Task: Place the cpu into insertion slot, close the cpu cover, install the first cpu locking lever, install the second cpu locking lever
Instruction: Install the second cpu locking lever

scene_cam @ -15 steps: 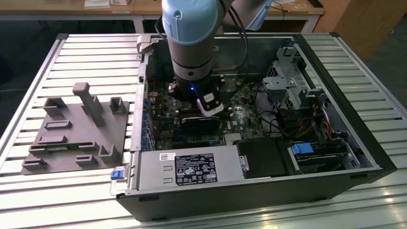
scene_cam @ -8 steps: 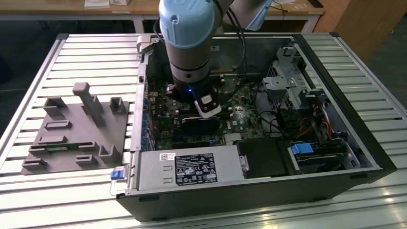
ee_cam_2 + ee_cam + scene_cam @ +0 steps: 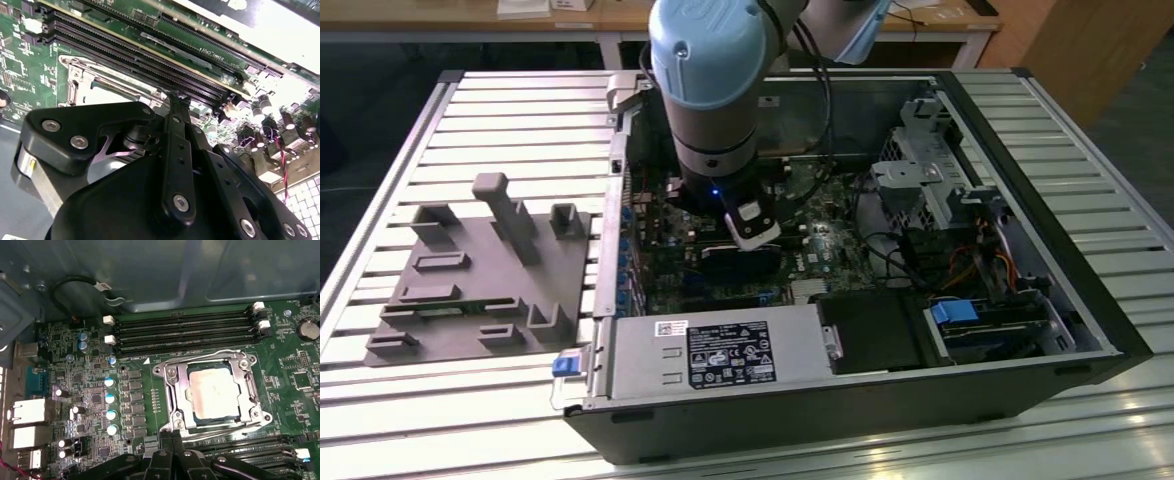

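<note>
Inside an open computer case point(image 3: 1067, 300), the robot arm point(image 3: 707, 90) reached down at a slight tilt over the green motherboard point(image 3: 75, 390). In the first wrist view, the cpu point(image 3: 215, 390) sat flat in the insertion slot point(image 3: 197, 416), its dull silvery top showing through the cut-out of the cpu cover point(image 3: 181, 385), which lay closed over it. The gripper point(image 3: 168, 436) had its fingers pressed together with nothing visible between them, the tips just beside the socket edge where a thin wire locking lever point(image 3: 225, 429) ran. Whether either lever was fully hooked could not be told.

By appearance, placing and covering were done and the lever stage was in hand. Lever work calls for fine, steady contact on a thin wire close to memory slots point(image 3: 185, 332).

In the exterior view, a white label point(image 3: 727, 352) on the power supply point(image 3: 640, 355) lay at six o'clock from the arm, its print too small to read. A grey fixture tray point(image 3: 467, 280) sat at nine o'clock.
</note>
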Tool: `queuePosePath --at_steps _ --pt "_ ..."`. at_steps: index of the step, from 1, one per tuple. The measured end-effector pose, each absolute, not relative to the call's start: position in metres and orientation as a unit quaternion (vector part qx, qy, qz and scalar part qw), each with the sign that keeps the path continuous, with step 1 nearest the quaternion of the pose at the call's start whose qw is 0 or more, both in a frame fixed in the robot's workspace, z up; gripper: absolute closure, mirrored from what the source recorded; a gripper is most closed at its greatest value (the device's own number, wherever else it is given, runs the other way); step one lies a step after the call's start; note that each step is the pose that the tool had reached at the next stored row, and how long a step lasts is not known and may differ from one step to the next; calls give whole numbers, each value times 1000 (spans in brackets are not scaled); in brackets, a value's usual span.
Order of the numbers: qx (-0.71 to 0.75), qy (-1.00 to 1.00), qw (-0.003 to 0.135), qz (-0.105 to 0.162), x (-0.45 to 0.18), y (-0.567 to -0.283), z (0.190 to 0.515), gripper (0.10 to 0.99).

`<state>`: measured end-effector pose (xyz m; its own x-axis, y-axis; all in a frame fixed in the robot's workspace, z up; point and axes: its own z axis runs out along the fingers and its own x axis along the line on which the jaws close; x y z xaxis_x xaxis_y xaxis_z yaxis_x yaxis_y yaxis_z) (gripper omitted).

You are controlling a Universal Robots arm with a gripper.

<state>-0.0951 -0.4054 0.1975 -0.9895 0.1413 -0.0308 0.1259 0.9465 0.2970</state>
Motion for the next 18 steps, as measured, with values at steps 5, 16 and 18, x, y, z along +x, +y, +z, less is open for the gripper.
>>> queuePosePath --at_steps 5,16,18 --pt "68 986 26 150 -95 -405 193 980" --pt "68 986 26 150 -96 -405 190 980" --pt "68 986 26 150 -97 -405 189 980"
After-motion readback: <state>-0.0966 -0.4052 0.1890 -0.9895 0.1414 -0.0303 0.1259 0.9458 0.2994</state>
